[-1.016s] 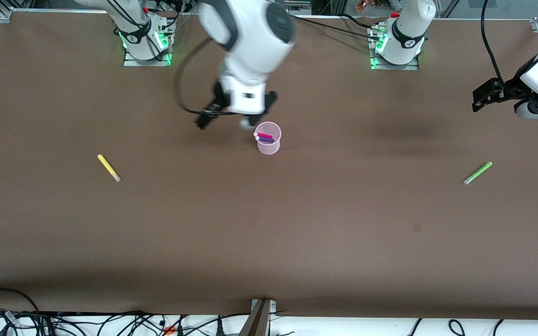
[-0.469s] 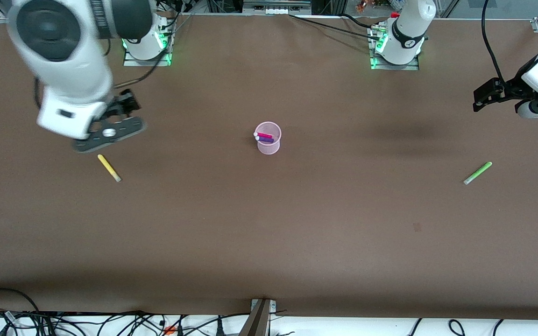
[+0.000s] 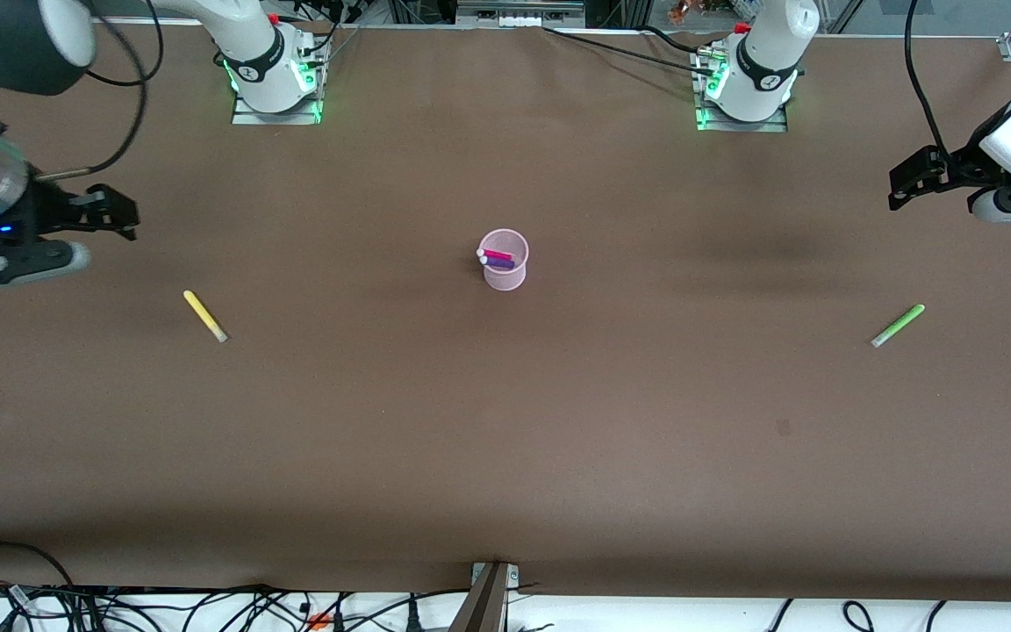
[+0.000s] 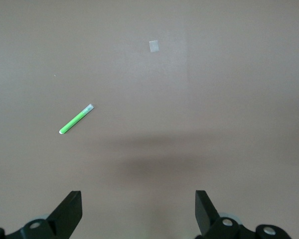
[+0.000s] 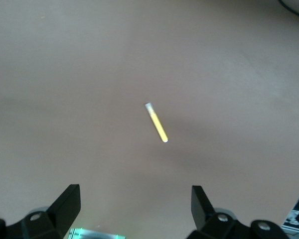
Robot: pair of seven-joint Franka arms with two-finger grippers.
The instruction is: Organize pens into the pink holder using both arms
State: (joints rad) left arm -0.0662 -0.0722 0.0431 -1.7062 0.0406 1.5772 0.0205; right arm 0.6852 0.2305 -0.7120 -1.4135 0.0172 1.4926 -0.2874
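The pink holder stands upright mid-table with the magenta pen and the purple pen in it. The yellow pen lies flat toward the right arm's end, also in the right wrist view. The light green pen lies flat toward the left arm's end, also in the left wrist view. My right gripper is open and empty, high over the table's right-arm end. My left gripper is open and empty, high over the left-arm end.
A small pale patch marks the brown table, nearer the front camera than the green pen. The arm bases stand along the table's edge farthest from the front camera. Cables lie off the near edge.
My right arm has swung away from the pink holder to the right-arm end of the table, empty. The left arm, the holder and the pens have not moved.
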